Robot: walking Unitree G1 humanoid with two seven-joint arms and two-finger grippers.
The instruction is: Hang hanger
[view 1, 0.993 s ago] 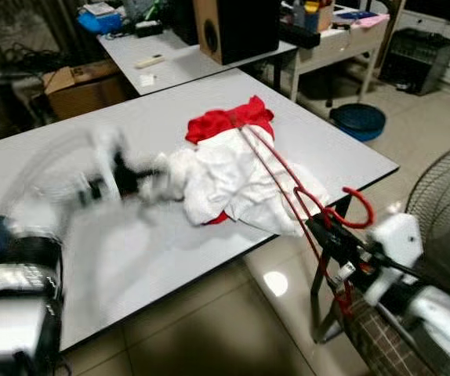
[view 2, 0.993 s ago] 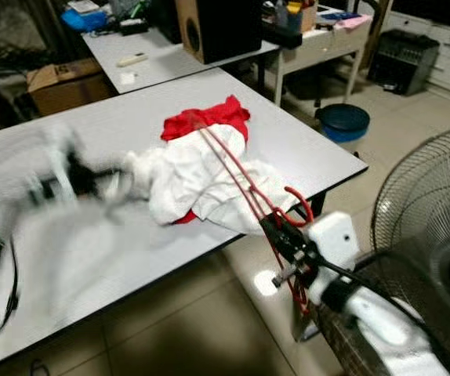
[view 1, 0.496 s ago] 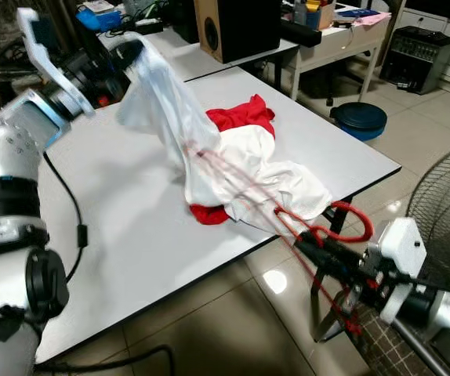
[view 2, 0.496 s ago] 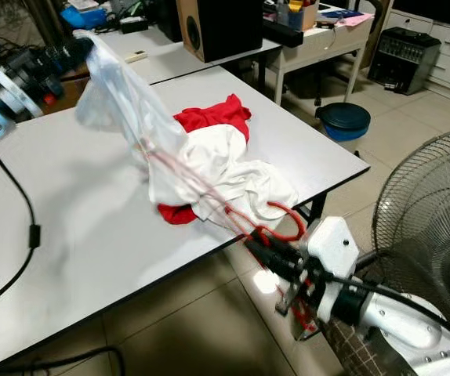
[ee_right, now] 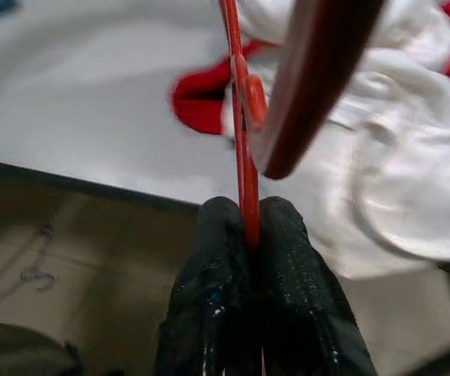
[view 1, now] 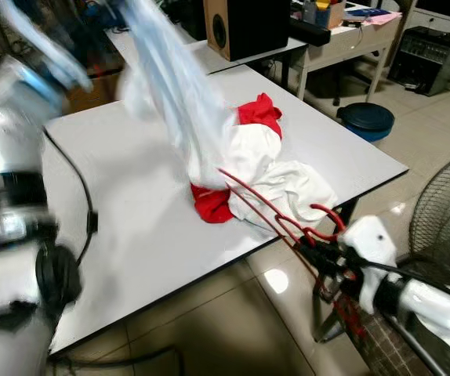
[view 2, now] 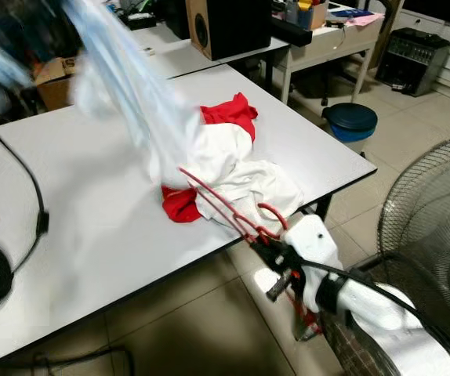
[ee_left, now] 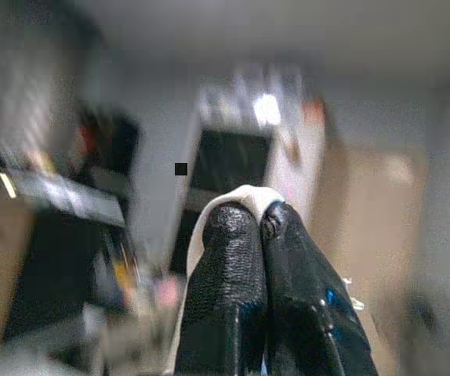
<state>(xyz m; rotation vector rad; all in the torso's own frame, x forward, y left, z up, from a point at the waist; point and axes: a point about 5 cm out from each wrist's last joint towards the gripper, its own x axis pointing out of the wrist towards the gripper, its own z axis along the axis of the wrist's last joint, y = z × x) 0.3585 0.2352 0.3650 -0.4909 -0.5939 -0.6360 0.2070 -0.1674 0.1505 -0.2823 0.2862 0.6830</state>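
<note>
Motion blurs the left arm (view 1: 9, 102) and the raised white garment (view 1: 170, 86), cut off at top.

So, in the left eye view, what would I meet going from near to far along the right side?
Right gripper on the red hanger → white garment → red cloth → wooden speaker

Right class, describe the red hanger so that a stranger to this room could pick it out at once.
Start at the big white table and go to the heap of white and red clothes near its front edge. The red hanger slants out of that heap past the edge, pinched in the right gripper. It is thin, stiff and hooked.
</note>
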